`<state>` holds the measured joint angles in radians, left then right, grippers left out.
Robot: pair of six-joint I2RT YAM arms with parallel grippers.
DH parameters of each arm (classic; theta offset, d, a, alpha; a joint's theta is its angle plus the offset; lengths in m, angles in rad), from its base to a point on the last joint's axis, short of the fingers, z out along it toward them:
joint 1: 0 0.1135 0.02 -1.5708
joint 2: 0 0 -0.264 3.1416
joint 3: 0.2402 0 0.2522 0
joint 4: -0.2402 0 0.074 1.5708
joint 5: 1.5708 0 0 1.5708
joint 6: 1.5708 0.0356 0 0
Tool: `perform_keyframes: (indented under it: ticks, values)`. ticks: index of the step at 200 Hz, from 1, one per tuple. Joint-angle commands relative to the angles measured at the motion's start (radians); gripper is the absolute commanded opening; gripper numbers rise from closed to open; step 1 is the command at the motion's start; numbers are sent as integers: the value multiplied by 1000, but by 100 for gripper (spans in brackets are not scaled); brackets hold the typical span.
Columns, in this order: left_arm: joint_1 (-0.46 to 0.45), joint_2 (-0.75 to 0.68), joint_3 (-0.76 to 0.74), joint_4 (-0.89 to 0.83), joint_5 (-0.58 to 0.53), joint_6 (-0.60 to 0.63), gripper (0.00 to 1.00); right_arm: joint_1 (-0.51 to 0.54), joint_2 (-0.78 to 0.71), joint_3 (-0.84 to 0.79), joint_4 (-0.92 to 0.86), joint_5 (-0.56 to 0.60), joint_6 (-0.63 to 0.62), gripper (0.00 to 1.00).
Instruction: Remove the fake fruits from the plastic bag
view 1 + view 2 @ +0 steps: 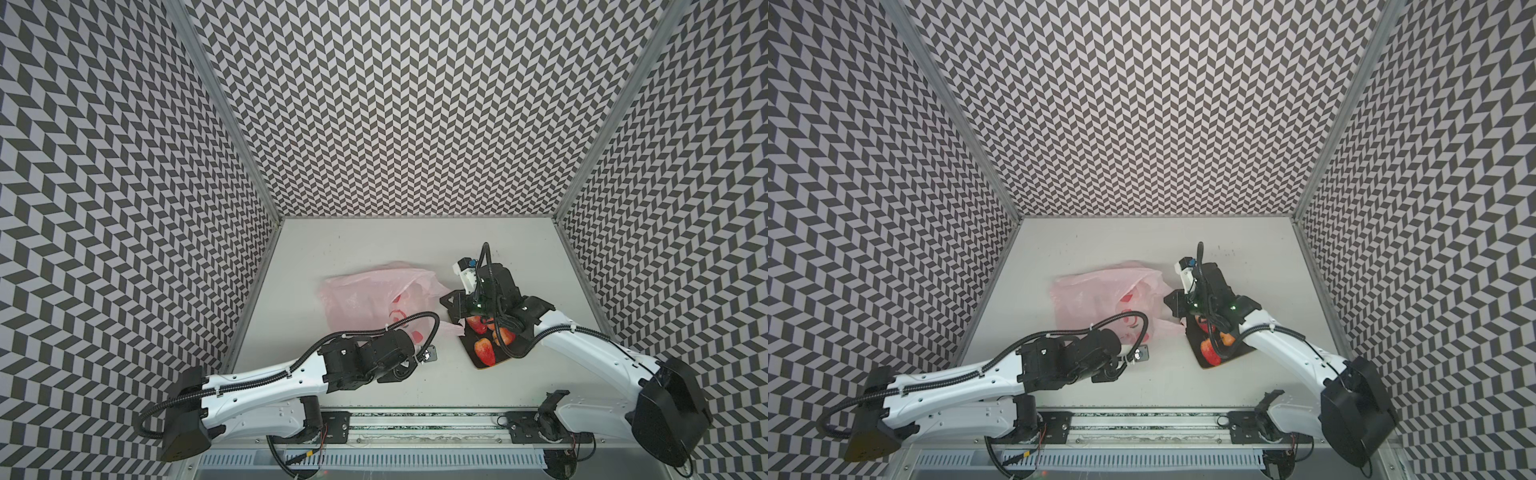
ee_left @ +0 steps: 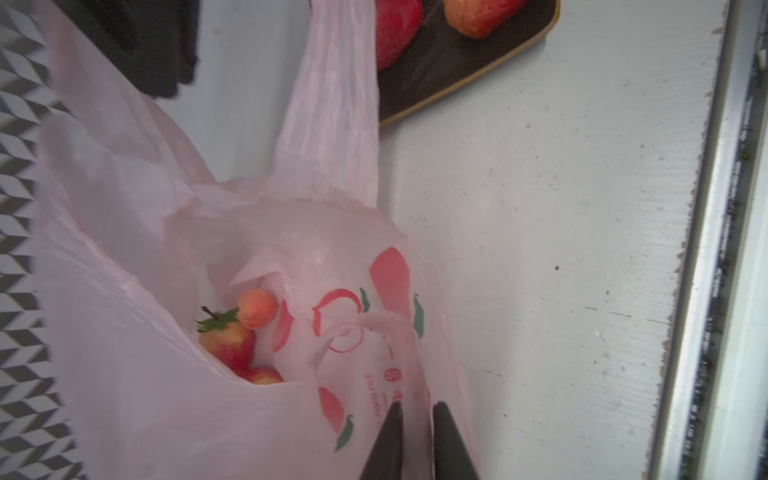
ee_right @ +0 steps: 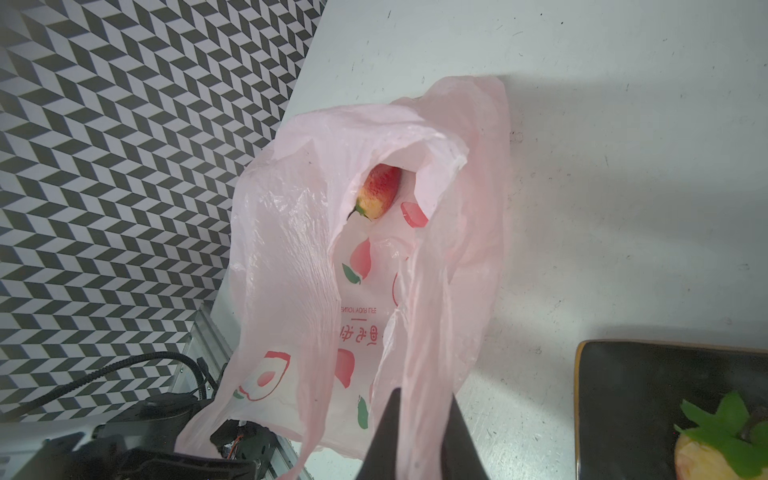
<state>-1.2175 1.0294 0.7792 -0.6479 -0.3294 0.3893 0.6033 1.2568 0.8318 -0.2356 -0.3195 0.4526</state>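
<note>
on the left, near the middle of the worktop, the left pincer (image 2: 415,409) is clenched on a fold of the plastic bag (image 1: 365,295), low on its printed side. the bag lies crumpled on the worktop (image 1: 374,245) with its mouth gaping. inside sit fake fruits (image 2: 232,349): a green-capped red one touching a small orange ball (image 2: 257,313).

further right, the right pincer (image 3: 424,399) is clamped on a handle strip of the bag, above the dark board (image 2: 436,75), where more fruits (image 1: 485,351) already lie.

i think the risks are these:
- the thin film could tear or slide out of either grip.
- an uneven lift could tip the fruits deeper into the bag instead of out.
- freed round ones could roll toward the front rail (image 1: 415,419).
- the stretched handle could sweep across the board and knock its fruits.

room is tight by the left wall. the worktop lies open behind the bag and to the far right of the board.
</note>
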Motion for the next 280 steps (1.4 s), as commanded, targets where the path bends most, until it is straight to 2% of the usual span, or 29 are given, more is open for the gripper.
perform_keyframes:
  ticks: [1,16,41,51,62,79,104,134,148,186,217,228,256,280]
  values:
    - [3,-49,9,96,-97,-91,1,-7,9,15,53,-9,-18,14]
    - [9,-77,-4,145,-192,-160,0,-6,22,28,58,-15,-23,14]
    - [49,-118,-16,242,-420,-301,0,-7,52,55,87,-20,-19,13]
    - [100,-134,-18,278,-485,-372,0,-7,67,75,109,-20,-13,13]
    - [182,-149,-10,303,-509,-456,0,-6,88,103,133,-15,-1,13]
    - [356,-182,-12,354,-457,-596,0,-5,127,149,177,-13,40,13]
    - [571,-236,-66,500,-338,-717,0,-3,193,216,261,-30,90,13]
    - [759,-234,-78,632,-239,-766,0,6,302,357,291,-12,76,12]
    - [812,-226,-68,662,-178,-763,0,6,341,417,296,5,61,11]
    - [821,-273,-115,692,-67,-716,0,3,351,421,295,63,-4,11]
    - [793,-350,-223,689,93,-812,0,-3,310,316,255,112,-46,11]
    - [743,-375,-259,690,72,-848,0,-6,292,277,227,135,-69,11]
    - [566,-398,-316,716,-69,-902,0,-13,244,190,180,196,-101,14]
    - [509,-367,-331,758,-129,-943,0,-13,216,180,161,192,-115,26]
